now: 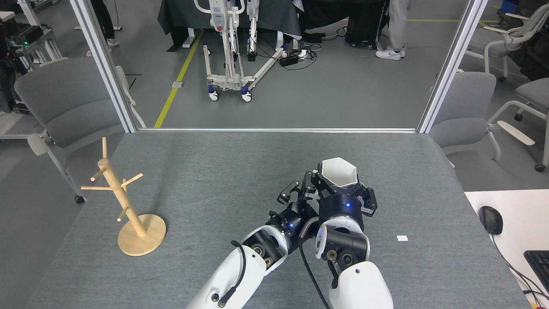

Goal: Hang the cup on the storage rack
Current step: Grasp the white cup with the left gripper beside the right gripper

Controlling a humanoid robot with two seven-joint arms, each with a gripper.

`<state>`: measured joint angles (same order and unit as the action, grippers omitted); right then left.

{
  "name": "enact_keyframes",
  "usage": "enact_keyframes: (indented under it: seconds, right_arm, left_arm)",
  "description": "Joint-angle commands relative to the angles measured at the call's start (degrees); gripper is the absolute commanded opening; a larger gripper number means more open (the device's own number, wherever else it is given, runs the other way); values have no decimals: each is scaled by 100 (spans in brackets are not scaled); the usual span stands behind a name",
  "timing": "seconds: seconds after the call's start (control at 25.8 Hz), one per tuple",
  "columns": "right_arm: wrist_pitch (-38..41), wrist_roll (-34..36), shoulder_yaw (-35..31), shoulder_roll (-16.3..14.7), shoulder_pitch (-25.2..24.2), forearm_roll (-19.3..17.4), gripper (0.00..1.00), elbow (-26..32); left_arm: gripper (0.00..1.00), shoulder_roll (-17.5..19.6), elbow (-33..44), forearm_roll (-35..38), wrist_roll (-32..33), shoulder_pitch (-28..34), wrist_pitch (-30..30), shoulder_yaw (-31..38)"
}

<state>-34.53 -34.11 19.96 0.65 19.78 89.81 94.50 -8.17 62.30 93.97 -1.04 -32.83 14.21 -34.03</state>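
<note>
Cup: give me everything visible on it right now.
The cup is plain white, looks ceramic or plastic, with a hexagonal rim and faceted walls. It sits upright, mouth open toward the camera, inside empty. The right gripper is closed around its lower body, holding it above the table, right of centre. The left gripper is close on its left; contact cannot be told. Its handle and base are hidden.
</note>
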Motion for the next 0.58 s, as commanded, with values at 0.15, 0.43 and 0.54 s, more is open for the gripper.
enact_keyframes:
  seconds: [0.15,0.43,0.54]
  right_arm:
    - [-10,18,-1,-4,-1,1,0,-2]
    - [-10,18,-10,5,-10,1,0,-46]
    - [-10,27,-10,14,-10,1,0,-55]
  left_arm:
    - [99,-1,-121,-46,25,-180,-50,2]
    - [64,-1,-297,-54,25,-224,-24,2]
    - [57,-1,-262,-46,16,-232,12,11]
